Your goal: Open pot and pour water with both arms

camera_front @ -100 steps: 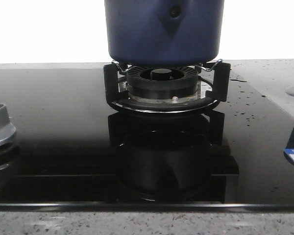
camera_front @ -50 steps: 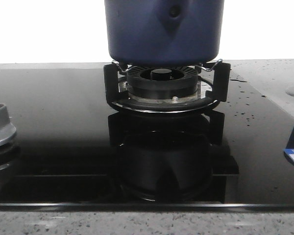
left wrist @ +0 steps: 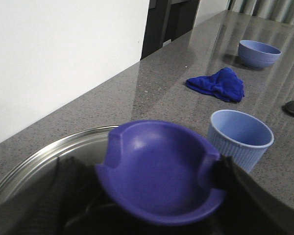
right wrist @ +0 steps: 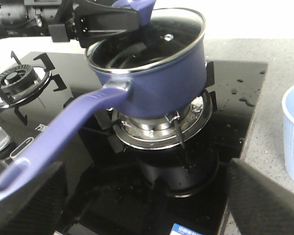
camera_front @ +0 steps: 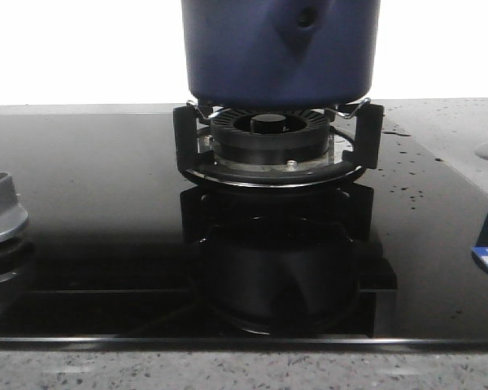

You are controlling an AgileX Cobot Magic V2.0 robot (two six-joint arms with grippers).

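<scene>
Pot (camera_front: 281,53) is the thing to follow here. In the front view the dark blue pot now sits a little more to the right over the burner ring (camera_front: 270,134) than half a second ago, and its rivet has moved the same way. I judge that it is still resting on the black pot support (camera_front: 187,138), so the pouring step has not begun. Small water drops lie on the black glass cooktop (camera_front: 89,203) to the right of the burner.

In the left wrist view, the left gripper (left wrist: 152,215) is clenched on the purple lid handle (left wrist: 159,171), with the steel rim of the lid (left wrist: 44,156) beside it. A light blue ribbed cup (left wrist: 241,136), a blue cloth (left wrist: 218,84) and a blue bowl (left wrist: 258,53) stand on the grey counter (left wrist: 152,93), well apart from each other.

In the right wrist view, the pot sits on the burner, with its long handle (right wrist: 63,137) reaching toward the camera. The right gripper (right wrist: 137,205) shows only two dark fingers (right wrist: 24,200) at the sides, and I cannot tell if they grip the handle. The lid is still on the pot's rim, so the pot is still closed.
</scene>
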